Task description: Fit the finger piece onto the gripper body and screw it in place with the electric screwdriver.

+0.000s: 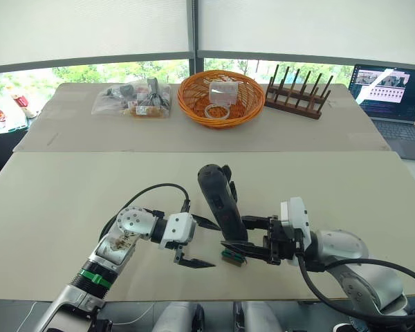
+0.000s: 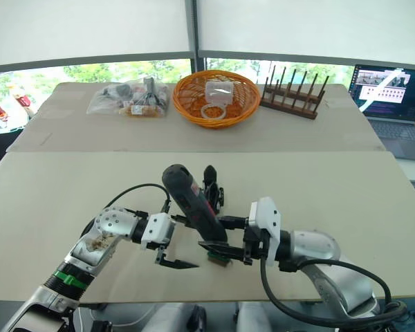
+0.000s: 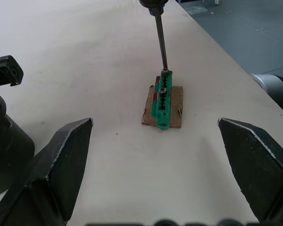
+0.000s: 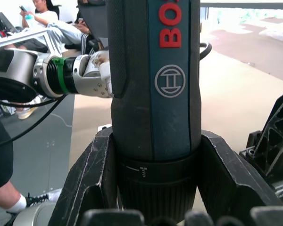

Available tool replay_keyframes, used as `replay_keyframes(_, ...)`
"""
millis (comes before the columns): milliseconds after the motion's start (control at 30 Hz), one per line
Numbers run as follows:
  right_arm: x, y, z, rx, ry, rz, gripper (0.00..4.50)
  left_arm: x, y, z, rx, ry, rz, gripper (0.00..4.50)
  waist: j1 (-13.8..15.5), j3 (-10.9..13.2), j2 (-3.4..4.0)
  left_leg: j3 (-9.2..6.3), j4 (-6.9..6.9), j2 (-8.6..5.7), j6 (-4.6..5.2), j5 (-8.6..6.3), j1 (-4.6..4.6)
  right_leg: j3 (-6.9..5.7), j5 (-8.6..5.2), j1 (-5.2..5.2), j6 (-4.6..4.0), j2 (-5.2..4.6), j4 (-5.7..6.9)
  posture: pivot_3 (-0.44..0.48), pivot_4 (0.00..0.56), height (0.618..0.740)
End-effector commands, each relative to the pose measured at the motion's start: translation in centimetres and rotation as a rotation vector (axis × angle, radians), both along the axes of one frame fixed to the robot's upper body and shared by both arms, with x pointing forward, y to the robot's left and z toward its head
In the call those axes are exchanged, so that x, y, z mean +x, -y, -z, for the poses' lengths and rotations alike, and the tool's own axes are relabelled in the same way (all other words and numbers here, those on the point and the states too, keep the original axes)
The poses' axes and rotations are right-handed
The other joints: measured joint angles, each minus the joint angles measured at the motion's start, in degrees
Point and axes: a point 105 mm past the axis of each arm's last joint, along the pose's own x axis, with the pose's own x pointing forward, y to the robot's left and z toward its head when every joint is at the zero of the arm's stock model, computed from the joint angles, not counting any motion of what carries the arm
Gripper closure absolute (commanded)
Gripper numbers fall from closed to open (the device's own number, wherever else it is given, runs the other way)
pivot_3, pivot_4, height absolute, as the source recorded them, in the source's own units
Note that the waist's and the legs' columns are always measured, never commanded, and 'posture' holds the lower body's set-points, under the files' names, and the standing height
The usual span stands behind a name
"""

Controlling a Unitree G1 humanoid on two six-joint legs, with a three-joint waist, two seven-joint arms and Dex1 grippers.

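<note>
My right gripper (image 1: 239, 235) is shut on the electric screwdriver (image 1: 217, 199), a black barrel with red lettering (image 4: 153, 84), held nearly upright and tilted back. Its thin metal bit (image 3: 160, 37) points down, and its tip touches a small green block (image 3: 162, 100) on a brown card. My left gripper (image 1: 215, 246) hovers open just left of that block, fingers (image 3: 61, 160) spread wide. The black gripper body (image 2: 213, 189) stands on the table just behind the screwdriver, and its edge (image 3: 4, 122) shows beside my left gripper. The finger piece is on the gripper body.
On the far table stand an orange basket (image 1: 219, 97), a clear bag of parts (image 1: 135, 99) and a wooden rack (image 1: 297, 93). A laptop (image 1: 394, 104) is open at the far right. People (image 4: 42, 14) sit beyond the table's left side. The table's front edge is close.
</note>
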Motion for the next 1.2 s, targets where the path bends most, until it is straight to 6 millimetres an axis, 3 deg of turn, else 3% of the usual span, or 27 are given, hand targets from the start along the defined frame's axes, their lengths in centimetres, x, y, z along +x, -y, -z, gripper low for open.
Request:
replay_keyframes(33, -0.6, -0.3, -1.5, 0.019, 0.059, -0.041, 2.59, 0.2, 0.3, -0.6, -0.015, 0.032, 0.013, 0.0, 0.04, 0.0, 0.0, 0.0, 0.0, 0.0, 0.0, 0.0, 0.0, 0.0, 0.0, 0.0, 0.0, -0.01, 0.0, 0.0, 0.15, 0.74)
replay_keyframes(600, -0.2, 0.5, -1.6, -0.054, 0.142, -0.03, 2.59, 0.1, 0.5, -0.5, -0.022, 0.034, 0.008, 0.0, 0.38, 0.0, -0.01, 0.0, 0.01, 0.0, 0.04, -0.02, -0.05, -0.03, 0.0, -0.01, 0.01, -0.04, -0.04, 0.0, 0.15, 0.74)
replay_keyframes(900, -0.9, 1.0, -5.1, 0.121, 0.12, 0.011, 2.59, -0.1, 0.5, -0.4, -0.019, 0.019, 0.024, 0.0, 0.48, 0.01, -0.02, 0.0, 0.02, 0.0, 0.05, -0.04, -0.08, -0.05, 0.01, -0.03, 0.01, -0.06, -0.04, 0.0, 0.15, 0.74)
replay_keyframes(1200, -1.6, 0.6, -5.4, 0.239, 0.068, 0.126, 2.59, -0.1, 0.8, -0.5, -0.023, 0.006, 0.049, 0.0, 0.86, 0.01, -0.02, 0.0, 0.02, 0.0, 0.13, -0.09, -0.09, -0.05, 0.01, -0.04, 0.02, -0.11, -0.04, 0.0, 0.15, 0.74)
